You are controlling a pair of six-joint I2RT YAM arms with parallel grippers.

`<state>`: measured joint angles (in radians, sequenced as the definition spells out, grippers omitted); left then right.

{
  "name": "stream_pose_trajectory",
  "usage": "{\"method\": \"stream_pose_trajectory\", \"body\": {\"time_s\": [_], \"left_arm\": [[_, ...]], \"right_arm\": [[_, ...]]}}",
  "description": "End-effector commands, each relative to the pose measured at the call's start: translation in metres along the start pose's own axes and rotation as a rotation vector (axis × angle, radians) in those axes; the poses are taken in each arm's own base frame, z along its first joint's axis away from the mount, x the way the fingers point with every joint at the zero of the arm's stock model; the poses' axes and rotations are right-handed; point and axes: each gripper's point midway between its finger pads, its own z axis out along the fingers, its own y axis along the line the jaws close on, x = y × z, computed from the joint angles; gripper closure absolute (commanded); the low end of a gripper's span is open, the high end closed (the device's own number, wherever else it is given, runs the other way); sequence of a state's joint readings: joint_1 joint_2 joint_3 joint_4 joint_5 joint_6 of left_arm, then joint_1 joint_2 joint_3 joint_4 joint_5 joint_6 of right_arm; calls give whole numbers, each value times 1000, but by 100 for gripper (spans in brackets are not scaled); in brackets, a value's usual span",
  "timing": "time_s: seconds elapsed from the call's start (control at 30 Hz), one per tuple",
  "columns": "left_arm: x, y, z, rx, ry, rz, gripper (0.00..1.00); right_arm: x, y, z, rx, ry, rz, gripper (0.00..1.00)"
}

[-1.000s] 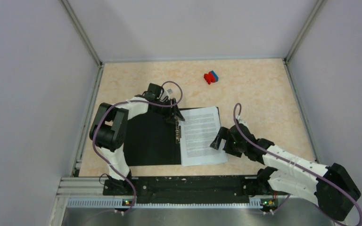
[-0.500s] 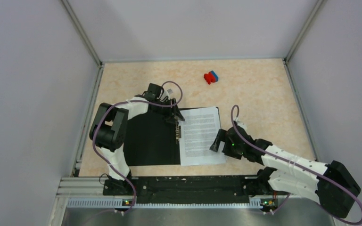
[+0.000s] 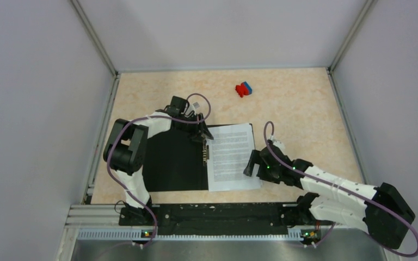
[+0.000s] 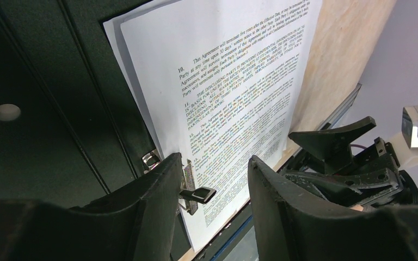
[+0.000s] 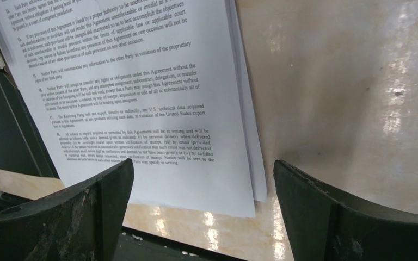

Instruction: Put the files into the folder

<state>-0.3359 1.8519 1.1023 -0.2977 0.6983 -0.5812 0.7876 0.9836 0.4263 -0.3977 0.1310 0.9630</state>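
The files (image 3: 229, 155) lie on the right half of the open folder (image 3: 171, 163), their right edge and near corner reaching onto the desk (image 3: 299, 114). The desk runs on rightward and away to grey walls (image 3: 392, 81). A small red and blue object (image 3: 243, 88) sits well apart. The left gripper (image 4: 213, 174) has its jaws half apart astride the folder's metal clip (image 4: 196, 193). The right gripper (image 5: 202, 174) has its jaws wide at the sheets' right edge.

You can see the files (image 4: 234, 81) are plain white paper, flat and not shiny. The folder (image 4: 43, 136) looks like dull black plastic with ridges, though that is hard to tell, and its clip (image 4: 189, 182) is shiny metal. The table (image 5: 348, 81) is smooth and glossy.
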Motion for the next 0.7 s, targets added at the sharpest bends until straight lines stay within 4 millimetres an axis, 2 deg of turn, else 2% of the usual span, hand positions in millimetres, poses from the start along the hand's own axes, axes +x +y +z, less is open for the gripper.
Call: {"method": "stream_pose_trajectory", "body": {"time_s": [0.0,0.27,0.33,0.43,0.67], "left_arm": [[-6,-11,-3,31,-27,37,47],[-6,-9,-1,28,-24,33,47],[-6,-10,-1,29,-24,33,47],[-6,-10,-2,28,-25,34,47],[-6,-9,-1,26,-23,30,47]], "right_arm": [[2,21,0,-62,8,-9,1],[12,40,-1,-110,35,-24,1],[11,38,0,-97,28,-27,1],[8,23,0,-39,6,-33,1],[5,22,-8,-38,-5,-45,1]]}}
